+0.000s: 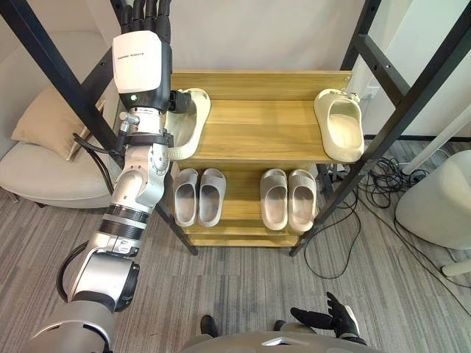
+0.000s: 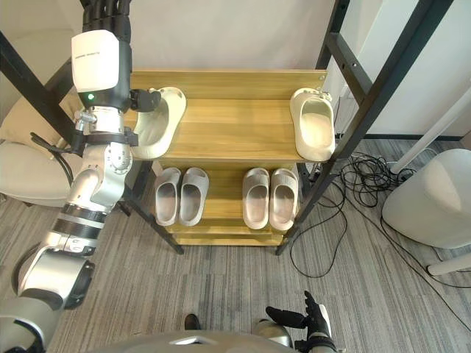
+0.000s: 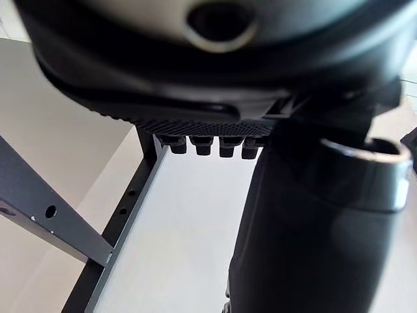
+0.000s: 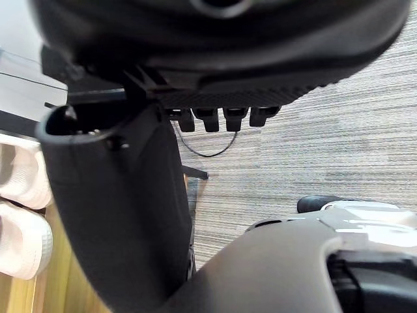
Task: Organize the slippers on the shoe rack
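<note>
Cream foam slippers [image 1: 344, 126], wooden shoe rack [image 1: 257, 125]
We see two on top, pairs below; left hand [image 1: 140, 62], right hand [image 1: 327, 318] empty, fingers straight.

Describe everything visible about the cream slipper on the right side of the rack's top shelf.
The cream foam-looking slide slipper lies alone, sole down, at the right end of the wooden shoe rack's top shelf. Its wide strap appears to be at the far end. The smooth footbed with its raised rim faces up, heel toward the robot and reaching the shelf's front edge. It sits slightly angled to the shelf. Only the shelf touches it.
</note>
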